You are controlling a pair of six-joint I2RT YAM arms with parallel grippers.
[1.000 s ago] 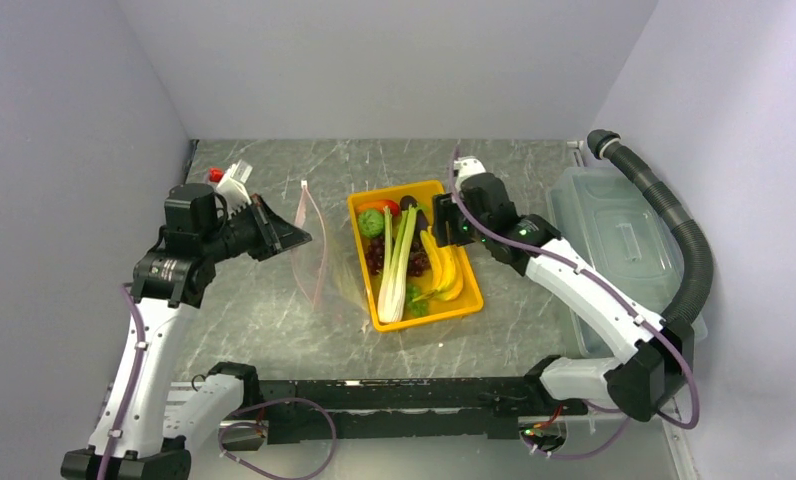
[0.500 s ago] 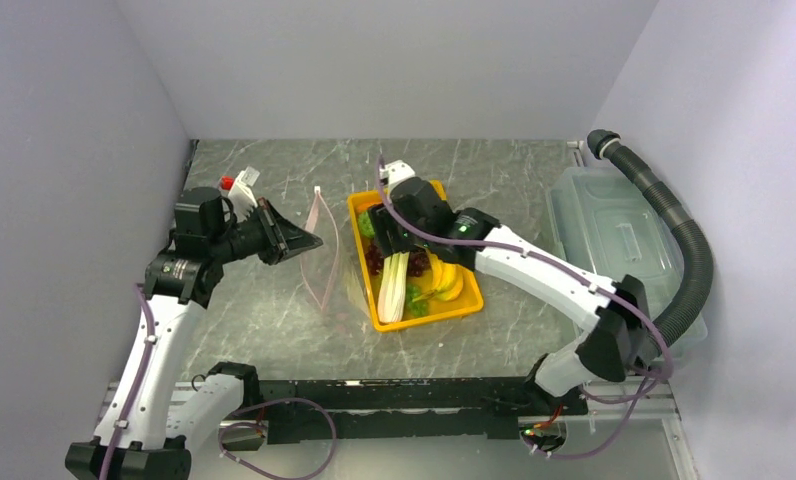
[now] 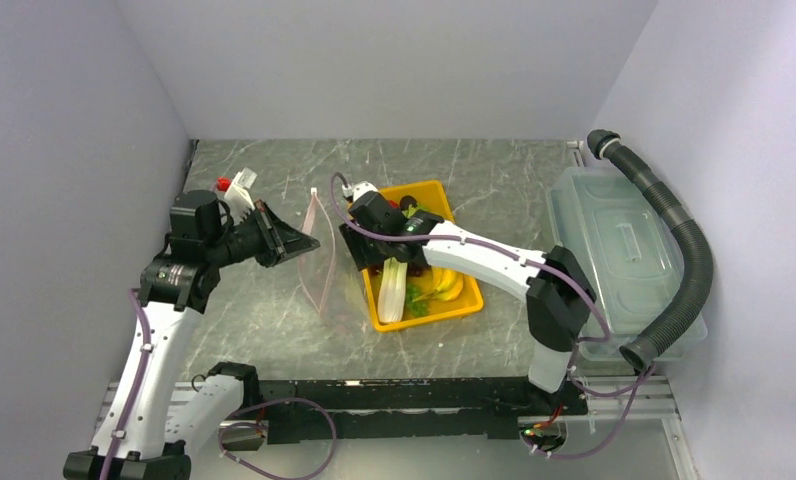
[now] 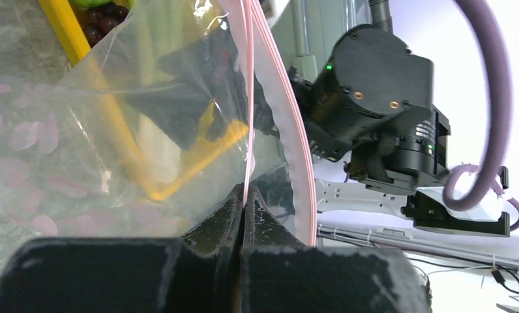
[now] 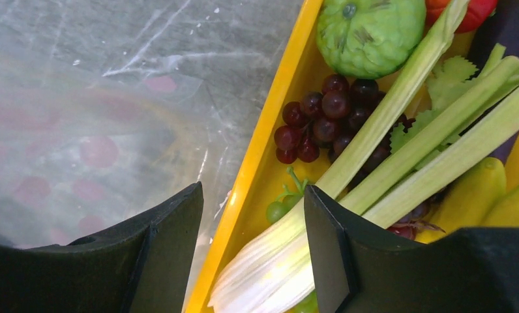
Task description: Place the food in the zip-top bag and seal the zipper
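the left gripper (image 4: pixel 244 195) pinched the pink zipper (image 4: pixel 249 91) of the zip-top bag (image 3: pixel 320 275), which sat just left of the yellow tray (image 5: pixel 265 153). the right gripper (image 5: pixel 250 202), jaws wide, hovered over the tray's left wall, above the celery (image 5: pixel 387 117) and purple grapes (image 5: pixel 319 124). a round green fruit (image 5: pixel 369 29) lay farther back.

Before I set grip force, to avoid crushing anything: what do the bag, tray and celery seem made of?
The bag looks like thin clear plastic film: it wrinkles, glints, and the tray shows through. The tray seems hard yellow plastic, with a smooth shiny rim. The celery is probably moulded plastic or rubber, judging by its even waxy sheen.
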